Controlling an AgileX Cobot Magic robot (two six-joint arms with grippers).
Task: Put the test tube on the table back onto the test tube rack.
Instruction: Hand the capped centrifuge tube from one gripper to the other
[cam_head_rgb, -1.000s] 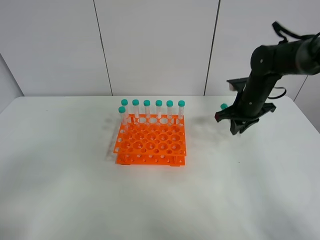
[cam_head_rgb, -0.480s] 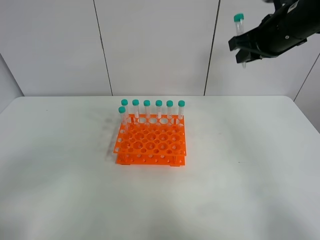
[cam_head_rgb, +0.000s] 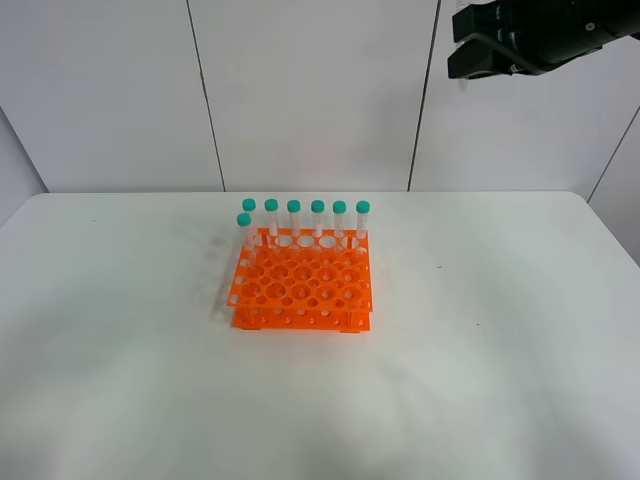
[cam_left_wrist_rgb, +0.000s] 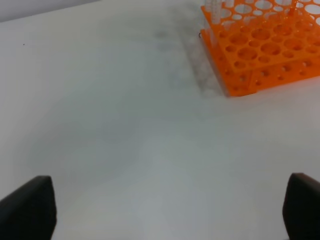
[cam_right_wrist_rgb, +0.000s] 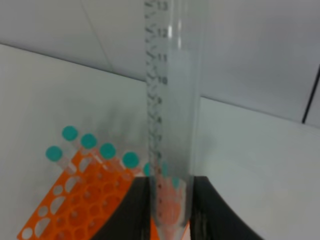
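rack on table, tubes along back

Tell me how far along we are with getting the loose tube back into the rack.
Pickup looks done: the test tube is off the table, clamped in the right gripper, which is raised high on the right. In hand: the carry. Left to do: bring it over the orange rack, which holds seven tubes, and lower it into a free hole. The left gripper is open, holding nothing.
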